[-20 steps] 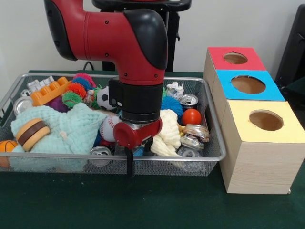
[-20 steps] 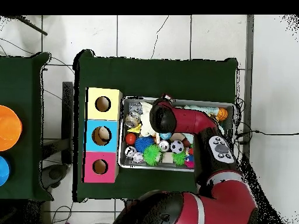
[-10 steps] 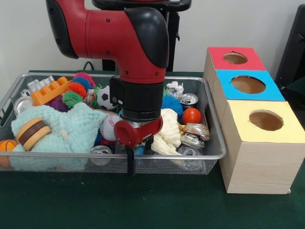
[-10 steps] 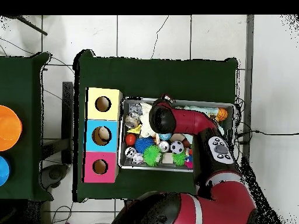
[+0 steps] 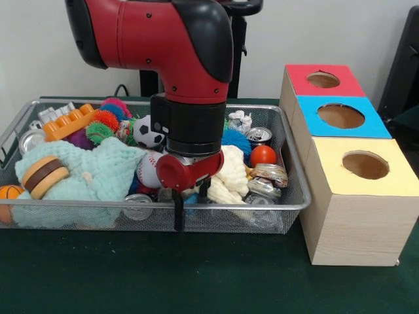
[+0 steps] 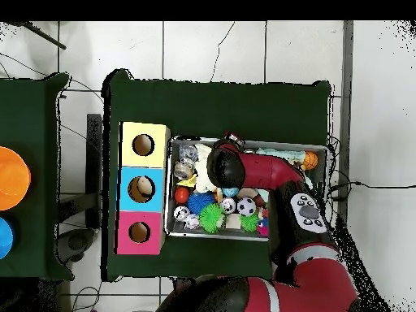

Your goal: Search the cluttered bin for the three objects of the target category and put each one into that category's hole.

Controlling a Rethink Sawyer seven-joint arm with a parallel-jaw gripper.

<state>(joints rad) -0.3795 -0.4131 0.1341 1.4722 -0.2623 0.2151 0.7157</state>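
Note:
My gripper (image 5: 190,209) hangs at the front wall of the wire bin (image 5: 288,208), open with that wall between its fingers. One black finger (image 5: 177,214) shows in front of the mesh and the other (image 5: 205,191) is inside, by a white fluffy toy (image 5: 230,173). Around it lie a baseball (image 5: 148,171), a soccer ball (image 5: 148,133), a red ball (image 5: 263,157), crushed cans (image 5: 267,176) and an upright can (image 5: 258,136). In the overhead view the arm's head (image 6: 227,163) hides the gripper above the bin (image 6: 325,148).
Right of the bin stand three boxes with holes: red (image 5: 323,80), blue (image 5: 340,116), yellow (image 5: 365,165). A mint cloth (image 5: 98,176) with a burger toy (image 5: 42,175), an orange block (image 5: 69,122), spiky balls (image 5: 105,120) and a small basketball (image 5: 8,193) fill the left half.
The arm has risen a little. The bin's front rim and its contents now sit slightly higher in the front view than a second ago.

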